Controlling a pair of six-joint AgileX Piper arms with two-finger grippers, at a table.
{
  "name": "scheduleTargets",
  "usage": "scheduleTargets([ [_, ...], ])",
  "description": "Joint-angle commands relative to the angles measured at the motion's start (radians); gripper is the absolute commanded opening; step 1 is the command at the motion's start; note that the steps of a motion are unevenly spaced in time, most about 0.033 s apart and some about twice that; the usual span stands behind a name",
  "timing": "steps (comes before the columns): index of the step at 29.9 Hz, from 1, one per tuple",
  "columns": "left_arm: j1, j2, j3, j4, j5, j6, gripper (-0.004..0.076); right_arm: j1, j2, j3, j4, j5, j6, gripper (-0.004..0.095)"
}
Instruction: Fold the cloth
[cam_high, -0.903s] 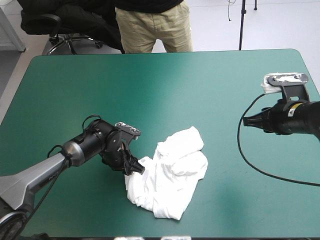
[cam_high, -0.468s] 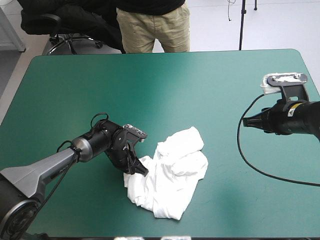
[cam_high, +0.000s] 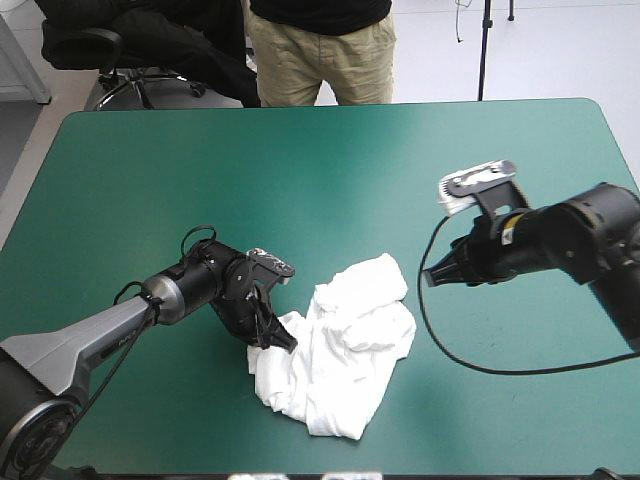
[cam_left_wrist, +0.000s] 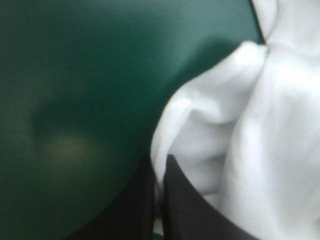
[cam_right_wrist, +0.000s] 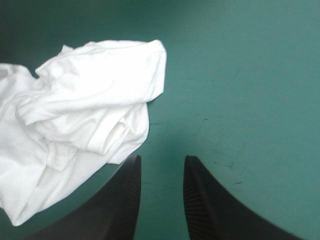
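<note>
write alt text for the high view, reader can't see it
A crumpled white T-shirt lies on a teal-green table. The left gripper pinches its left edge; the right gripper points toward it from the right, apart from it.

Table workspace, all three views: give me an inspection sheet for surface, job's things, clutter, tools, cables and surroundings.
surface: teal-green cover, lying smooth.
job's things: T-shirt, white, a crumpled heap near the table's near edge, not spread or folded.
clutter: nothing seen.
tools: left tool low at the heap's left side, shut on the T-shirt, a fold of cloth between its fingers. Right tool open, holding nothing, off the heap's right side and pointing toward it, apart from the cloth.
cables: black ones along both arms, one looping out from the right tool over the table.
surroundings: a person in khaki trousers, an office chair and a tripod stand behind the table.
</note>
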Motion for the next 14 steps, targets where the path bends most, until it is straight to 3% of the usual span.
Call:
scheduleTargets([
  [1,-0.006,-0.007,0.004,-0.071,0.001,-0.008,-0.0015,0.109,0.054,-0.022,-0.096,0.0,0.033,0.0312],
  [4,-0.006,-0.007,0.004,-0.075,0.004,-0.008,-0.0015,0.139,0.117,-0.022,-0.12,0.0,0.088,0.0427],
  [7,-0.006,-0.007,0.004,-0.073,0.008,-0.008,-0.0015,0.137,0.175,-0.022,-0.059,0.0,0.108,0.053],
  [14,-0.006,-0.007,0.004,-0.075,0.009,-0.008,-0.0016,0.135,0.251,0.052,-0.048,-0.072,0.103,0.0503],
])
